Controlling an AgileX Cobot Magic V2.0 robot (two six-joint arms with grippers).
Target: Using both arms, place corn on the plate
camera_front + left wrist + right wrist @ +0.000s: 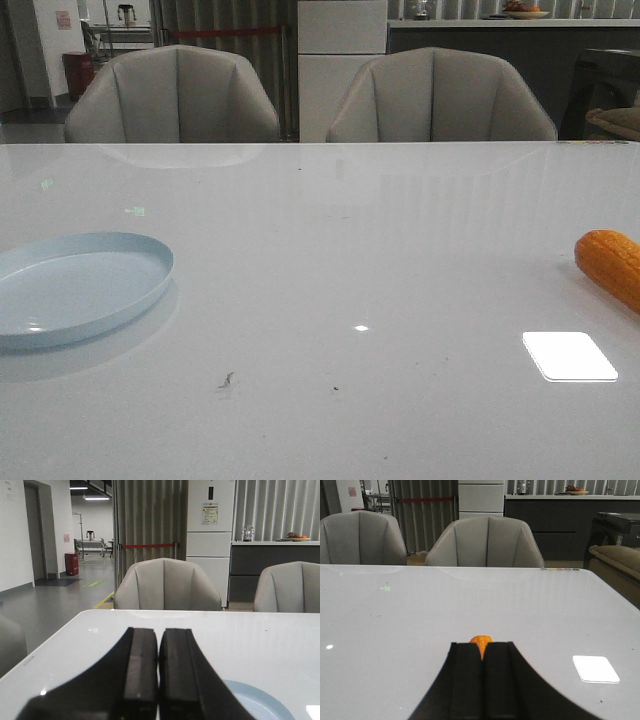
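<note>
Left gripper [158, 680]: I see matte black fingers pressed flat together, nothing between them, a curved sliver of the plate [260, 702] showing just past them. Right gripper [482, 680]: same blunt black fingers, closed and empty, with the corn's [481, 641] rounded orange tip peeking just beyond. From the front, the corn [612, 265] lies at the picture's right edge, glossy, kernels in rows. The plate [75, 290], pale blue, shallow, low-rimmed, sits far left, well apart. Tabletop smooth, white, reflective.
</note>
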